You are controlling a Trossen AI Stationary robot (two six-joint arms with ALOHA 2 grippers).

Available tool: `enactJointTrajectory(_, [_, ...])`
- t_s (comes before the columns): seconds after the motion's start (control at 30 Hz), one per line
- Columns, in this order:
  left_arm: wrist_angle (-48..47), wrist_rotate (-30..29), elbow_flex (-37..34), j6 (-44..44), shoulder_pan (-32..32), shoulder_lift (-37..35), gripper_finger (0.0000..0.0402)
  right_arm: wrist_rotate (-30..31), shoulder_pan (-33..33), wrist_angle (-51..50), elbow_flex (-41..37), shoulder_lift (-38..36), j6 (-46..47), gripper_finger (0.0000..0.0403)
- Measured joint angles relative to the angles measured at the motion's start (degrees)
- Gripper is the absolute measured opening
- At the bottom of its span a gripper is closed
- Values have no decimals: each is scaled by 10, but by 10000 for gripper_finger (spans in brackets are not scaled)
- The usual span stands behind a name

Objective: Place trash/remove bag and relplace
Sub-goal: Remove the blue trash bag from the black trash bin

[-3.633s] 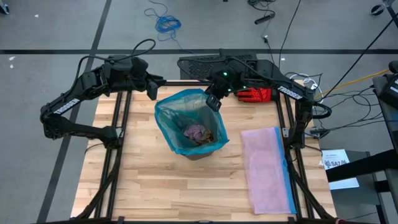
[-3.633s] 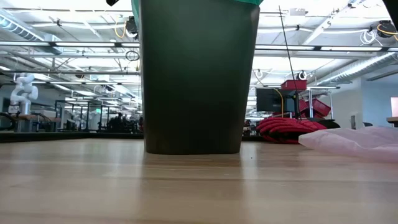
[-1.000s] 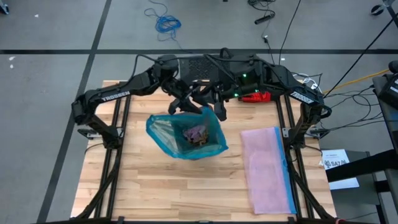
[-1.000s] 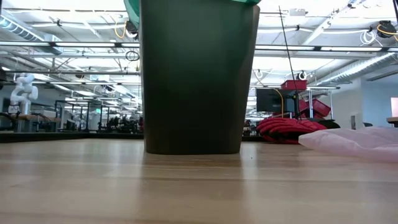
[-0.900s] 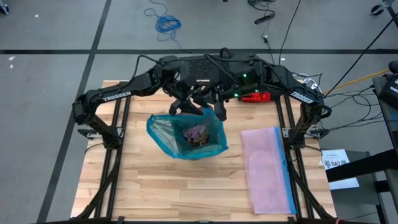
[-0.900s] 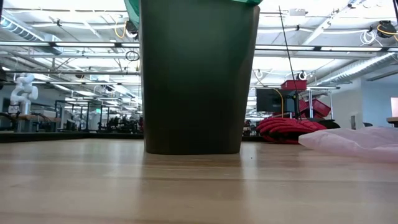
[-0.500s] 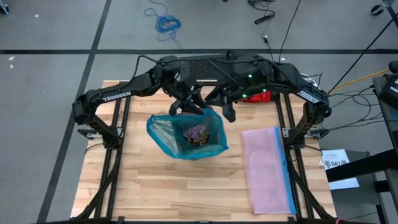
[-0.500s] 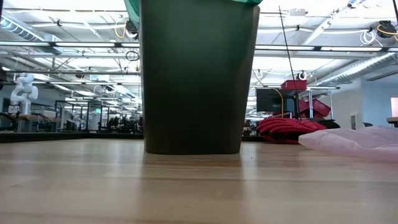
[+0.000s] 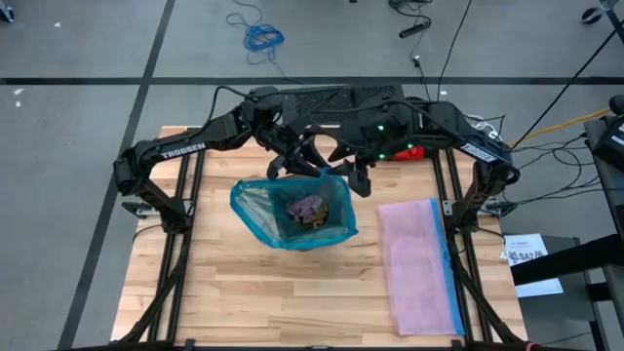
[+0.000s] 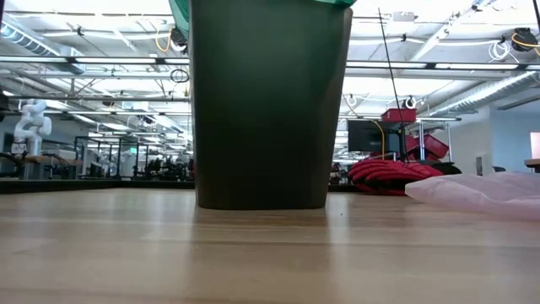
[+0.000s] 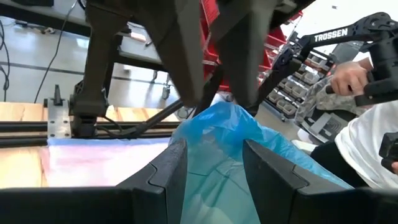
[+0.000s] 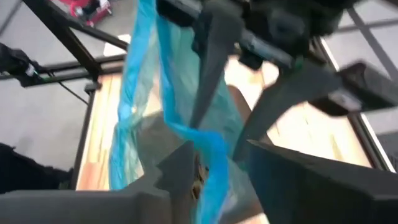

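Observation:
The teal bag (image 9: 292, 210) lines the dark bin (image 10: 270, 101) at the table's middle. Trash lies inside it: a purple crumple (image 9: 310, 207) and brown wads (image 9: 318, 222). My left gripper (image 9: 307, 166) reaches in from the far left and is part open around the bag's far rim, which fills the gap between its fingers in the left wrist view (image 11: 214, 165). My right gripper (image 9: 359, 180) stands open just right of that rim, tipped downward; the bag's blue drawstring edge (image 12: 208, 146) runs between its fingers. My left gripper has the bag's far rim, gathered into a peak (image 11: 216, 124), between its two parted fingers. The fingers lie about level and come from the table's far left. The peak stands raised above the bin; the rest of the bag hangs inside it. My right gripper has the blue edge between its open fingers; whether they touch it, I cannot tell.
A pale pink bag (image 9: 419, 263) lies flat along the table's right side. A red glove (image 9: 408, 151) sits at the far right, behind my right arm. A person's hand (image 11: 351, 74) shows beyond the table. Bare wood (image 9: 273, 302) spreads toward the near edge.
My right gripper has opened and let go of the bag's far rim, shifted a little toward the table's right edge and tipped its fingers downward. The rim's peak stays up in my left gripper. The bin has kept its place, but the bag's far rim has come nearer.

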Motion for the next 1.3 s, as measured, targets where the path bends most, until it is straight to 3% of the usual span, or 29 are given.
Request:
enactJointTrajectory(0.27, [0, 0, 0, 0, 1, 0, 150, 11, -1, -2, -1, 4, -23, 9])
enactJointTrajectory(0.7, [-35, 7, 0, 0, 37, 0, 151, 25, 10, 78, -1, -9, -29, 0])
enactJointTrajectory(1.07, [-10, 32, 0, 21, 7, -1, 186, 24, 9, 99, -1, -10, -36, 0])
enactJointTrajectory(1.3, [-11, -37, 0, 63, -7, -1, 169, 23, 9, 111, -1, -10, -42, 0])
